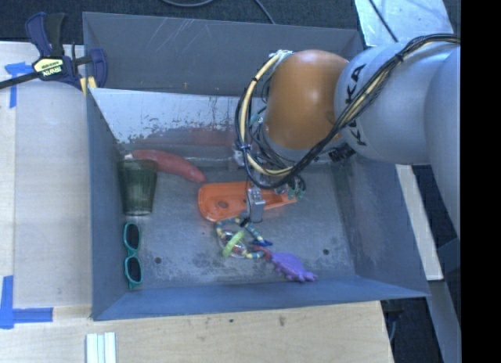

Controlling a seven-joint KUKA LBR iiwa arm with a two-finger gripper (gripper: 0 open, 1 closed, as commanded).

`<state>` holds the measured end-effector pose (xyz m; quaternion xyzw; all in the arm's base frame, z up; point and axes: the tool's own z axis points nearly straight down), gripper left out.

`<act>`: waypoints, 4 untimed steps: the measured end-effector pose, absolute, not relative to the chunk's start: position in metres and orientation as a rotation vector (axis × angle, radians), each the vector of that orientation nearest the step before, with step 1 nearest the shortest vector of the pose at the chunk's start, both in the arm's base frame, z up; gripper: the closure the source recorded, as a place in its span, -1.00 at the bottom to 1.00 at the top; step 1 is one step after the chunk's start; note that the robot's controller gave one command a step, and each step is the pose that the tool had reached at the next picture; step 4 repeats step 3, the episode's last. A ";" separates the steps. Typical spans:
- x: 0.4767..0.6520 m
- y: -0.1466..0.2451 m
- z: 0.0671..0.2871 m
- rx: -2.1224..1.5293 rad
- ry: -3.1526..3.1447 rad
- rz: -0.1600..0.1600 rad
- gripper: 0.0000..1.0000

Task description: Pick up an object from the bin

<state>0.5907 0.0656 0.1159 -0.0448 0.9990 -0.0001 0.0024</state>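
Note:
My gripper (pixel 255 211) reaches down in the middle of the bin, right over the flat orange thing (pixel 221 199), and its tip seems to touch that thing's right part. Just below the tip lies a small tangle of many-coloured beads (pixel 239 244). A purple toy animal (pixel 293 267) lies a little further to the lower right, near the front wall.
A red sausage-shaped thing (pixel 169 163) lies at the back left. A dark green cup (pixel 138 187) rests on its side by the left wall, with teal sunglasses (pixel 131 255) below it. The arm's orange cover and cables hang over the bin's back right.

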 end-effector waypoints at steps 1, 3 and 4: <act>0.581 0.049 0.071 -0.267 3.120 0.001 1.00; 0.580 0.044 0.227 -0.178 3.119 0.002 1.00; 0.580 0.044 0.227 -0.178 3.119 0.002 1.00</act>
